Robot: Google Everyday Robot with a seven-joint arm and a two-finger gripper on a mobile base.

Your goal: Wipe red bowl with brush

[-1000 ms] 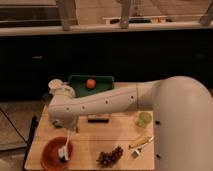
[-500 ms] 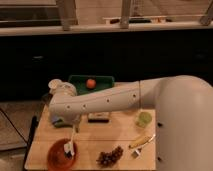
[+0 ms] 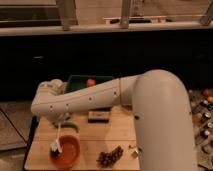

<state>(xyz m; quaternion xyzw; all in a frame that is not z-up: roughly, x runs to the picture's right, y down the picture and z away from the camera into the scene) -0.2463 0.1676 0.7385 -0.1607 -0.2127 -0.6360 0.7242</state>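
The red bowl (image 3: 69, 152) sits on the wooden table (image 3: 90, 140) at the front left. The brush (image 3: 55, 146) stands nearly upright, its whitish head at the bowl's left rim and its thin pale handle running up to my gripper (image 3: 60, 122). The gripper hangs under the white arm's wrist, just above the bowl's left side, and is shut on the top of the handle. The wrist hides most of the fingers.
A bunch of dark grapes (image 3: 110, 156) lies right of the bowl. A dark flat block (image 3: 99, 116) and a green item (image 3: 72, 126) lie mid-table. A green tray (image 3: 80, 81) holding a small orange ball (image 3: 90, 83) stands at the back. My large white arm (image 3: 150, 110) fills the right side.
The brush head has moved left, from the right side of the bowl to its left rim. The arm's wrist has swung left with it.
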